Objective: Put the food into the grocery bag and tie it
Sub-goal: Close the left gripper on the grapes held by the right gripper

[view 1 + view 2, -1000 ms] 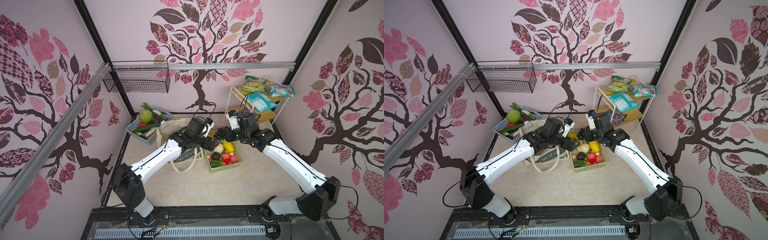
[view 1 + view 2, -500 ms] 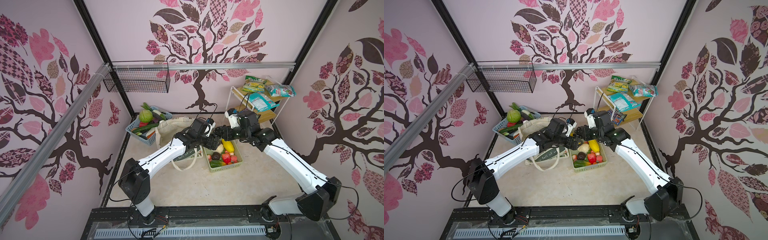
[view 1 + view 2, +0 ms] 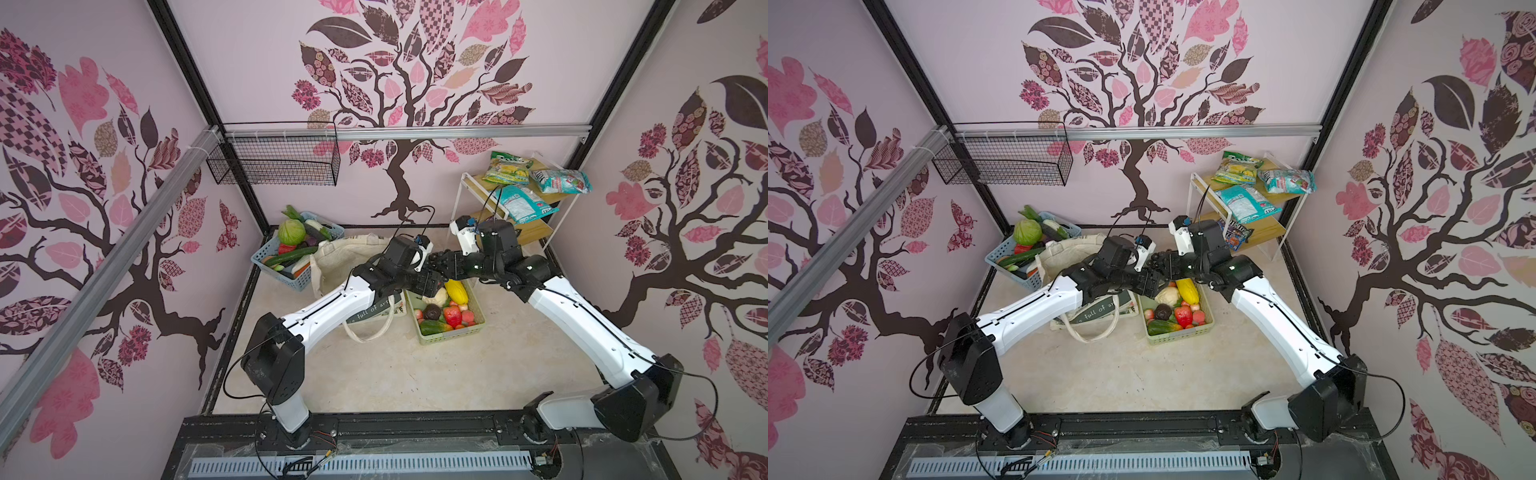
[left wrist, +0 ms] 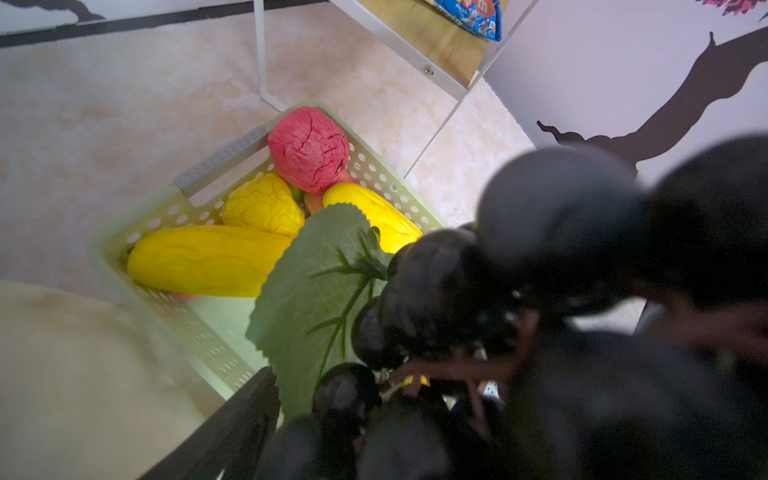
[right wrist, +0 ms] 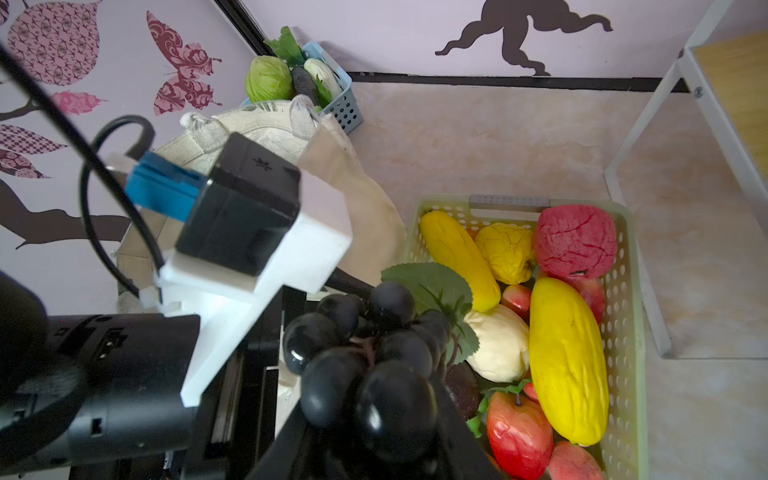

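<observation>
Slumping on the bench at the left, the bag [image 3: 345,255] sits just beside the basket [image 5: 623,316]. The left hand [image 3: 430,282] is up against the grapes [image 5: 365,361]; only one finger [image 4: 245,419] shows, so I cannot tell whether it grips. The right hand [image 3: 1160,266] is clamped on the bunch, above the basket. The grapes look light, floppy and smooth enough to slip. They are best taken across the thick middle near the stem, not by the leaf.
</observation>
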{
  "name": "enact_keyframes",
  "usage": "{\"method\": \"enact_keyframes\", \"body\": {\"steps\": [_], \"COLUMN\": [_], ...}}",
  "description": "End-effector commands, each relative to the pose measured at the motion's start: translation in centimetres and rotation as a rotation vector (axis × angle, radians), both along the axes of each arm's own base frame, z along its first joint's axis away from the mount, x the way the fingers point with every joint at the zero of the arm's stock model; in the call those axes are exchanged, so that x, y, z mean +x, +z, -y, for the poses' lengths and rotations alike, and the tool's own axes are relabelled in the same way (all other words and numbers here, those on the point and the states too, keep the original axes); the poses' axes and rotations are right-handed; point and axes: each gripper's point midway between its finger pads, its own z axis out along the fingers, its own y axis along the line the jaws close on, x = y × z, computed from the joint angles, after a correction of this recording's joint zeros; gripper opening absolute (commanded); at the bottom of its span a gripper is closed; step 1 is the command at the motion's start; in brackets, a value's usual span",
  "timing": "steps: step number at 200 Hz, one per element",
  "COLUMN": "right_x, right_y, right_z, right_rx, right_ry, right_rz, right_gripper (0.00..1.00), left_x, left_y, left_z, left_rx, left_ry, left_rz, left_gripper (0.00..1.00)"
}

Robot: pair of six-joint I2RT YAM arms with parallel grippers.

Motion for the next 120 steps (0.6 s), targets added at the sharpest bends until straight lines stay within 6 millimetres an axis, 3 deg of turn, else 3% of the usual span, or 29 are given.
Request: {"method": "enact_keyframes", "body": {"steps": [1,75,120], "right_x": [-0.7,-0.5,-0.6], "right_y": [3.5,3.0,3.2], "right_z": [0.2,0.9,0.9], "right_rx": [0.063,0.071,0.083], "right_ry": [0.012,-0.004,0.005], "right_rz": [0.068,0.054,0.055], "right_gripper": [0.36,0.36,0.36], "left_x": [0.4,0.2,0.7], "left_y": [0.2,1.1,0.5], "left_z": [1.1,1.7,1.6], "left_rx": [-0.039,-0.084,-0.064], "left_ry": [-0.023,-0.046,-0.025], "left_rz": [0.02,0.031,0.024], "left_gripper": [0.76,0.51,0.57]}}
